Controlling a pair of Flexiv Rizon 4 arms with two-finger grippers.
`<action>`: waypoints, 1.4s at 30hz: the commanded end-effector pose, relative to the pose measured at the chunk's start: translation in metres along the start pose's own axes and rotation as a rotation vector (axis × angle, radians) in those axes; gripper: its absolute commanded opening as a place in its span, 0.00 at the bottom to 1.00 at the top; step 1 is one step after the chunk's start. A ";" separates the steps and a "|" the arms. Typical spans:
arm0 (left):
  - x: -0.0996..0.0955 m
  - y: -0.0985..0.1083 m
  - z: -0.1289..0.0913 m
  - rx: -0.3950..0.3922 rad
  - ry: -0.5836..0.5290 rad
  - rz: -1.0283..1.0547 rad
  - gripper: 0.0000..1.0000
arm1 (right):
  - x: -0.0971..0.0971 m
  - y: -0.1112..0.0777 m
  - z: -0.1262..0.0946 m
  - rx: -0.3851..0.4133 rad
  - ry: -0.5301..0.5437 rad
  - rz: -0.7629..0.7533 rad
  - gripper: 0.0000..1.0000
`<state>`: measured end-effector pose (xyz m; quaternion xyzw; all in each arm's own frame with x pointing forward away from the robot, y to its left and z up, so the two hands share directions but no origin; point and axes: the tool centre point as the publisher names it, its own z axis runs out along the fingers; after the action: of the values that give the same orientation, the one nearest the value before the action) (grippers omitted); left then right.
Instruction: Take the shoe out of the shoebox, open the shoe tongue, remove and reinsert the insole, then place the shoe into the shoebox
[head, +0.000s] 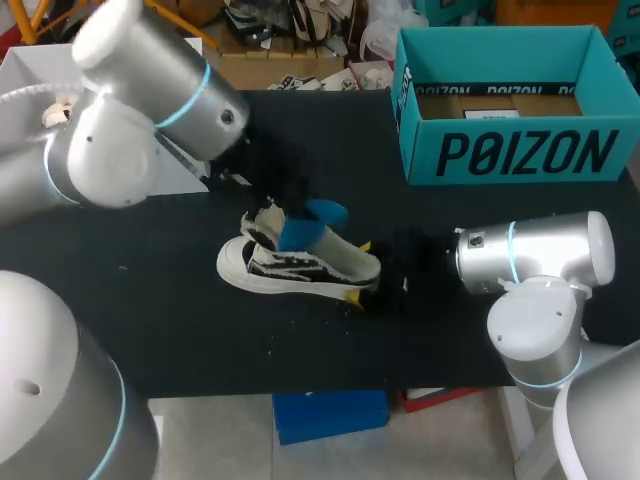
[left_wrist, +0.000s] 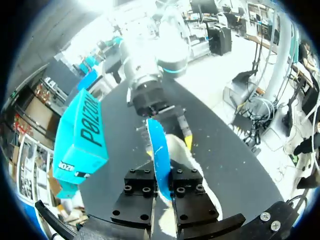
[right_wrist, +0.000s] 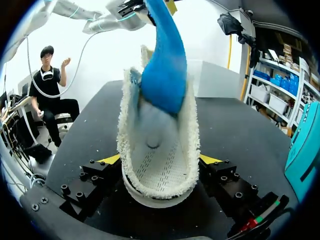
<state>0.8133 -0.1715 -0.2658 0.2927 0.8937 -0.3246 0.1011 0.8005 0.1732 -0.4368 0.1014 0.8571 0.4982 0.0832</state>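
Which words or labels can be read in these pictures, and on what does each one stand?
On the shoebox, long side: large black brand lettering, legible, not quoted here.
Inside the same box's rim: print too small to read.
On the shoe and insole: no text seen.

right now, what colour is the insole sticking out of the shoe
Bright blue; the insole shows best in the right wrist view.
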 end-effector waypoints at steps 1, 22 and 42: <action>-0.026 -0.006 -0.062 0.498 -0.009 0.108 0.00 | -0.001 -0.003 0.002 0.002 0.000 0.001 0.00; -0.049 -0.028 -0.103 0.438 -0.022 0.055 0.00 | -0.001 -0.003 0.002 0.002 0.000 0.001 0.00; -0.050 -0.034 -0.113 0.493 -0.051 0.034 0.00 | -0.001 -0.003 0.002 0.002 0.000 0.001 0.00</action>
<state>0.8366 -0.1465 -0.1451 0.3228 0.7868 -0.5240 0.0477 0.8005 0.1732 -0.4369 0.1012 0.8572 0.4981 0.0833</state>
